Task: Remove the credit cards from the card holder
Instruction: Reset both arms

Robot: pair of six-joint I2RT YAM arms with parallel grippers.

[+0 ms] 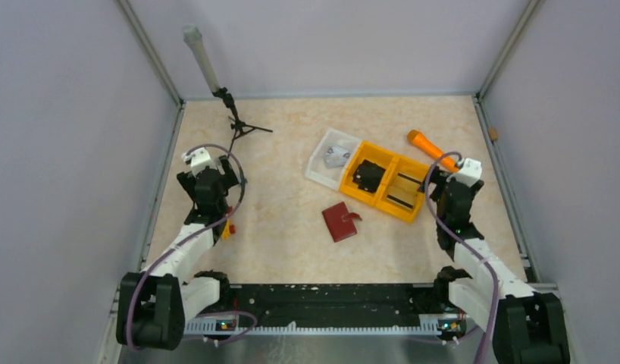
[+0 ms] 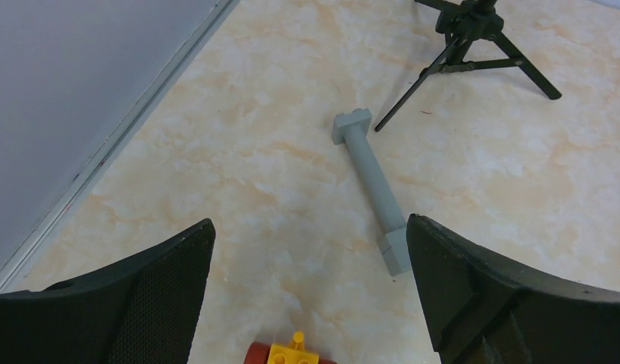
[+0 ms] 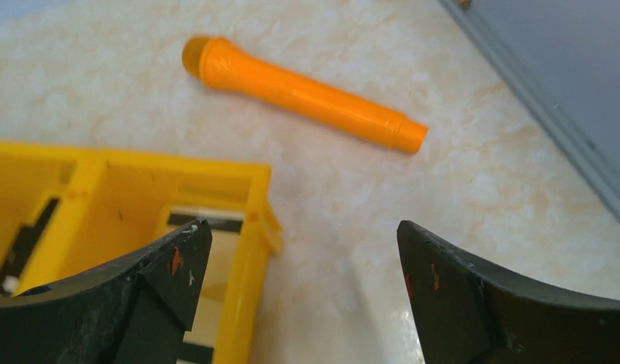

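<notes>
Tabletop (image 1: pixel 292 220), marbled beige, walled on three sides. Card holder (image 1: pixel 340 221): dark red, lying flat at mid-tabletop just on the near side of the yellow tray (image 1: pixel 345 182), strap tab curling at its right edge, pale inner faces not showing, well apart from both pincers. Cards (image 1: pixel 405 189): flat pale pieces with black stripes in the tray's right compartment look like these, though their number cannot be told. Black block (image 1: pixel 367 176): left compartment. White tray (image 1: pixel 316 168): touching the yellow tray's left side, with a small grey item inside that is too small to name. Orange tube (image 3: pixel 303 95): on the tabletop beyond the yellow tray. Right pincer (image 3: pixel 299 235): spread wide, holding nothing, above the tray's right wall. Left pincer (image 2: pixel 311 235): spread wide, holding nothing, above bare tabletop at far left. Grey rod (image 2: pixel 371 186): lying beneath it. Tripod (image 2: pixel 474 38): black, beyond the rod. Red-yellow toy (image 2: pixel 292 353): at the near edge of the left wrist view.
</notes>
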